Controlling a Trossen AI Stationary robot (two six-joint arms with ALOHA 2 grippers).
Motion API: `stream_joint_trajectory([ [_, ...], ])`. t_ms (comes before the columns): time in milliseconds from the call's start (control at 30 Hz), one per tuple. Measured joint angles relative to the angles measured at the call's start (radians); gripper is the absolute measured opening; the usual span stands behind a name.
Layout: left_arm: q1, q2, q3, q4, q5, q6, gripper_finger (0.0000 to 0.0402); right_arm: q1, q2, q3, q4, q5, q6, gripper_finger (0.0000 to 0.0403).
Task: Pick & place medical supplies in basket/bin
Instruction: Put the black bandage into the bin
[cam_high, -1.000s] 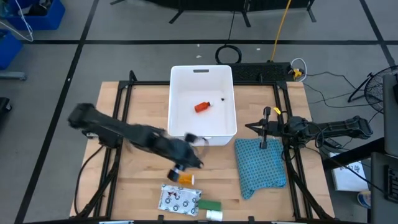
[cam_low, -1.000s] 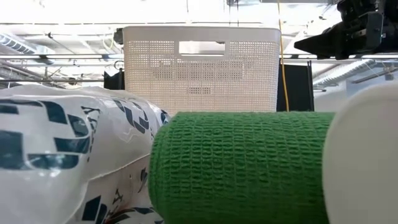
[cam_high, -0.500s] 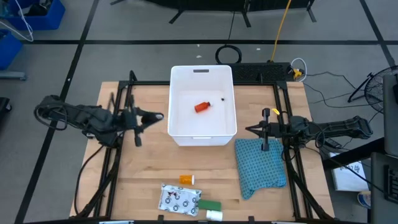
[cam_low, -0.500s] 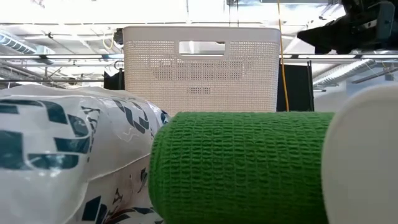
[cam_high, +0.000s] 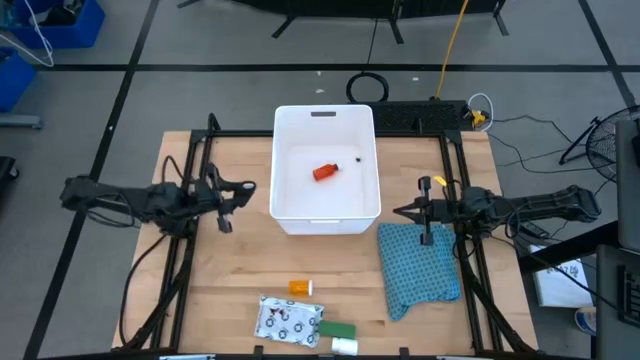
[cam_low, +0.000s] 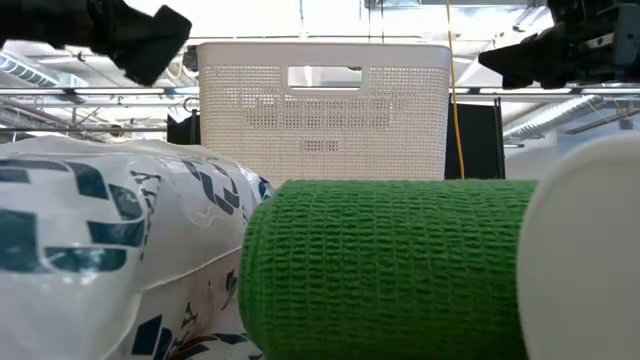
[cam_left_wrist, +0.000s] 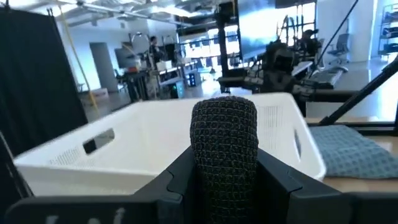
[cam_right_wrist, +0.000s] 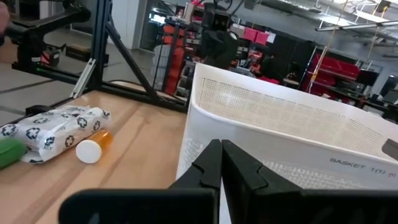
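Note:
My left gripper (cam_high: 246, 188) hangs level over the table's left side, pointing at the white basket (cam_high: 282, 170), and is shut on the black block (cam_left_wrist: 224, 140). A red tube (cam_high: 325, 172) lies inside the basket. Near the front edge lie an orange bottle (cam_high: 301, 288), a flat printed packet (cam_high: 288, 320), a green block (cam_high: 338, 330) and a small white bottle (cam_high: 344, 346). My right gripper (cam_high: 402, 210) waits shut at the table's right, level, beside the basket. My left gripper pinches the black block between its two fingers (cam_left_wrist: 177, 180), which lie on its two opposite sides (cam_left_wrist: 200, 168). The fingers reach level from the table's left. The block stands upright in the hold, its rounded top above the fingers, lifted clear of the table.
A blue knitted cloth (cam_high: 420, 265) lies at the right near my right gripper. In the low view the green block (cam_low: 390, 265), the packet (cam_low: 100, 250) and the white bottle (cam_low: 590, 250) fill the foreground before the basket (cam_low: 322, 110). Bare wood lies between basket and items.
My left gripper has drawn back from above the orange bottle near the front middle toward the table's left and far side, and has tipped from slanting down to level. It now points at the basket's left wall.

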Motion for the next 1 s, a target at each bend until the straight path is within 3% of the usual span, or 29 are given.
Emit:
stream_joint_trajectory([
  [167,0.082,0.015,0.036,-0.036,0.003,-0.103,0.0112,0.000,0.014,0.000,0.015,0.000,-0.006,0.0000],
  [300,0.146,0.116,0.224,-0.162,0.055,-0.156,0.0096,0.000,0.030,0.000,0.026,-0.026,-0.015,0.0000],
  [567,0.267,0.612,0.778,-0.502,0.112,-0.060,0.0082,0.000,0.061,0.000,0.081,-0.026,-0.028,0.0000],
  [767,0.388,1.003,1.165,-0.737,0.268,0.004,0.0081,0.000,0.061,0.000,0.080,-0.024,-0.033,0.0000],
  [1000,0.495,1.362,1.377,-0.876,0.450,0.018,0.0080,0.000,0.062,0.000,0.072,-0.024,-0.044,0.0000],
])
